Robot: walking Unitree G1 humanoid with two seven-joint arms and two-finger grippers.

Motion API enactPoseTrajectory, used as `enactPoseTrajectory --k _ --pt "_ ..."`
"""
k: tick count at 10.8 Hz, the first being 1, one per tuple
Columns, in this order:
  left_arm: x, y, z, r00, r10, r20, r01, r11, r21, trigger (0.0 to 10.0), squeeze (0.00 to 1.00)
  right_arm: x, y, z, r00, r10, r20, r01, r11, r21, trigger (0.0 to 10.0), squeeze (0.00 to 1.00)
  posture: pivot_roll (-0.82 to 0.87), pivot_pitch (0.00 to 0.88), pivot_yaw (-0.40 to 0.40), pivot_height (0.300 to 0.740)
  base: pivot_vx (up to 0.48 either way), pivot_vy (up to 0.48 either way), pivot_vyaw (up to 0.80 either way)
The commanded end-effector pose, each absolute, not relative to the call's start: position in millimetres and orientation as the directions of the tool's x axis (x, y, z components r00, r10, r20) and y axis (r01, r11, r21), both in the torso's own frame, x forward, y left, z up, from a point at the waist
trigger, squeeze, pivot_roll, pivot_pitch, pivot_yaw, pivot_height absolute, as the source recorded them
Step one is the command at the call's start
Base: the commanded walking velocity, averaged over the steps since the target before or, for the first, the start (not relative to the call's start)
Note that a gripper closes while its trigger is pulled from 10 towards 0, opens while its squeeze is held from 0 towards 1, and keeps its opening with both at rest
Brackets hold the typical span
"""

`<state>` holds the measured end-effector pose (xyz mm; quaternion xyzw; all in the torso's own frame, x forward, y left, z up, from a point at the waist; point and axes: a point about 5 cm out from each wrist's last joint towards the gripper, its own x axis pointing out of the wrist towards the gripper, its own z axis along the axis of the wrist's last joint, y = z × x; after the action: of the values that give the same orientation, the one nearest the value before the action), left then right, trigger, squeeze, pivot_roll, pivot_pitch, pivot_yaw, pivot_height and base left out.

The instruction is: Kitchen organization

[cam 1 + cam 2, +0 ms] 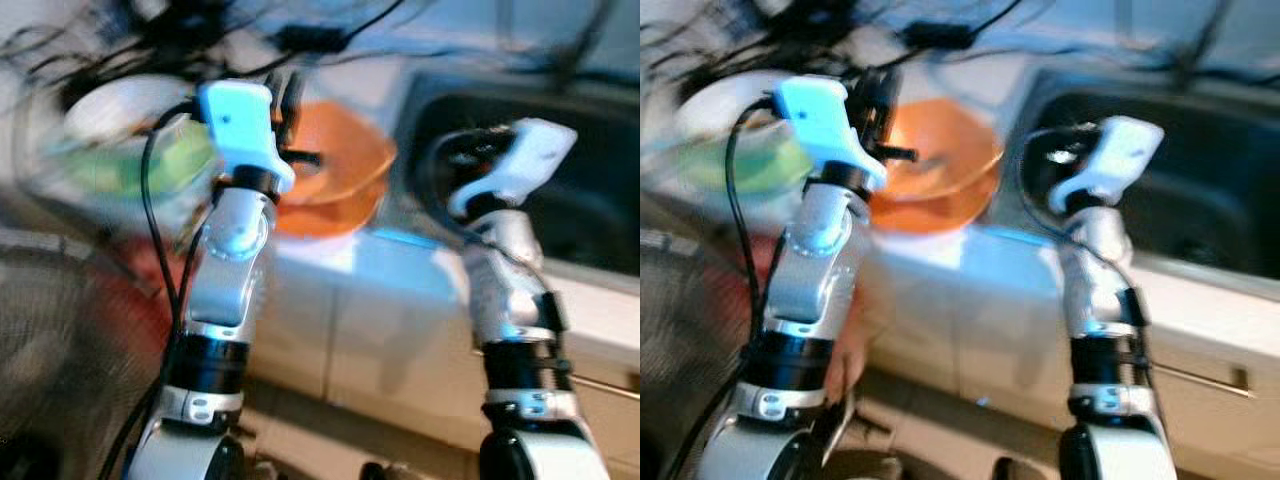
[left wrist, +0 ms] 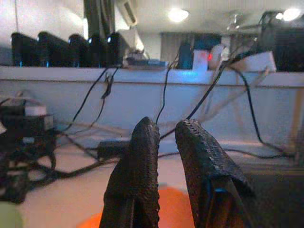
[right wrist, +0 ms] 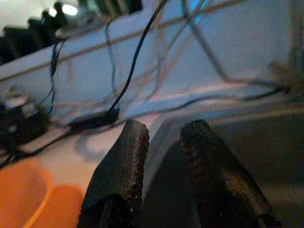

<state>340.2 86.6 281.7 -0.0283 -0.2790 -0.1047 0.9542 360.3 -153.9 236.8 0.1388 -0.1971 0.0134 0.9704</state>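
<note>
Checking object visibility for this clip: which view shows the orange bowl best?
The right eye view: most of the orange bowl shows on the counter beside the sink, though blurred. The left eye view matches. The left wrist view catches just some orange beneath the fingers, the right one part of the bowl beside them.

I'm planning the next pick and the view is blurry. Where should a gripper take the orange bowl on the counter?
Probably the rim. The orange bowl sits upright and open beside the sink, its thin edge exposed. The left gripper, over it, could pinch the near rim from above.
</note>
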Motion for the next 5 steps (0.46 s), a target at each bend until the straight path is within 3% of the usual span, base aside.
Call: enactPoseTrajectory --k 1,5 --pt "339.4 94.1 282.0 0.821 -0.166 0.546 0.199 0.980 -0.002 10.0 0.00 361.0 -143.8 236.6 0.925 -0.006 0.380 -0.106 0.956 0.272 10.0 0.00 0.09 0.184 0.037 0.740 0.000 0.000 0.00" --pt "339.5 93.9 282.2 0.820 -0.169 0.547 0.204 0.979 -0.003 10.0 0.00 361.8 -143.2 237.1 0.925 0.002 0.381 -0.114 0.956 0.271 10.0 0.00 0.09 0.181 0.036 0.740 0.000 0.000 -0.80"
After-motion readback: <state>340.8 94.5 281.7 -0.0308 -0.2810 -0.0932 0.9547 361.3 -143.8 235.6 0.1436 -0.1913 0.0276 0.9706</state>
